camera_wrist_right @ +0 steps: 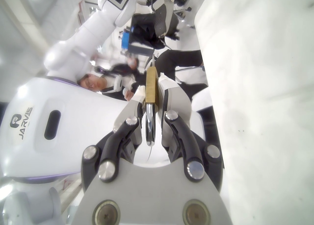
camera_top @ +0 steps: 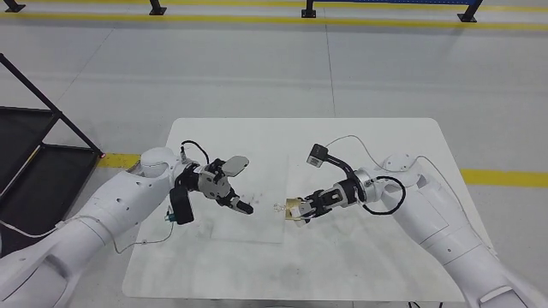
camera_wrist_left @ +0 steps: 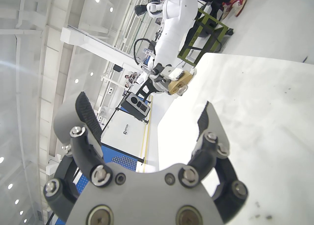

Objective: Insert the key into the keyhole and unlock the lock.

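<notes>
Lock (camera_wrist_right: 150, 86) sits pinched in the right hand (camera_top: 301, 208) above the table (camera_top: 360, 257), keyhole end facing the spread, empty left hand (camera_wrist_left: 144, 105) nearby, likely steadied so the key (camera_top: 279, 208) can be turned.

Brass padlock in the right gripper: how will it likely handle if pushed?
The brass padlock looks solid metal, so probably rigid and heavy for its size. Pinched across smooth flat faces by the right gripper, it may pivot.

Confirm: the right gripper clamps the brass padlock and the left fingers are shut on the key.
Wrong on the left gripper: the left wrist view shows its fingers open, holding nothing. The right gripper does clamp the brass padlock.
</notes>
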Available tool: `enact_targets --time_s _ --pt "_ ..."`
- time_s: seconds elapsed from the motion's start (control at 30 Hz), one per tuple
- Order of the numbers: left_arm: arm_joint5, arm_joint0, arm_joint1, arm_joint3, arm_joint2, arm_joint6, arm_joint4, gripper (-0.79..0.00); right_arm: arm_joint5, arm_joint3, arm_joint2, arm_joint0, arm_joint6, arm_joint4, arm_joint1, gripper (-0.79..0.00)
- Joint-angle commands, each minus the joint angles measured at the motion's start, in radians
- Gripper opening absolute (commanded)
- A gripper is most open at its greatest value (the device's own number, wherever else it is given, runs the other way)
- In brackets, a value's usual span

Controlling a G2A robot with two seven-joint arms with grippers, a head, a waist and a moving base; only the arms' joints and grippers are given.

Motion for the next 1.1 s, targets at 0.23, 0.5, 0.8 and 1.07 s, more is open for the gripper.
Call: enact_targets --time_s 0.23,0.5,0.8,1.07 --pt "0.002 0.001 0.000 -0.001 -0.001 0.000 0.003 0.000 0.000 0.000 0.000 0.000 0.000 0.000 0.000 -0.785" --pt "-0.287 0.037 -0.001 -0.077 0.008 -0.106 -0.244 0.000 0.000 0.000 0.000 0.000 0.000 0.000 0.000 -0.785" --pt "-0.730 0.014 0.048 -0.174 0.064 -0.549 -0.705 0.000 0.000 0.000 0.000 0.000 0.000 0.000 0.000 -0.785" --pt "-0.909 0.037 0.070 -0.129 0.121 -0.766 -0.934 0.000 0.000 0.000 0.000 0.000 0.000 0.000 0.000 -0.785"
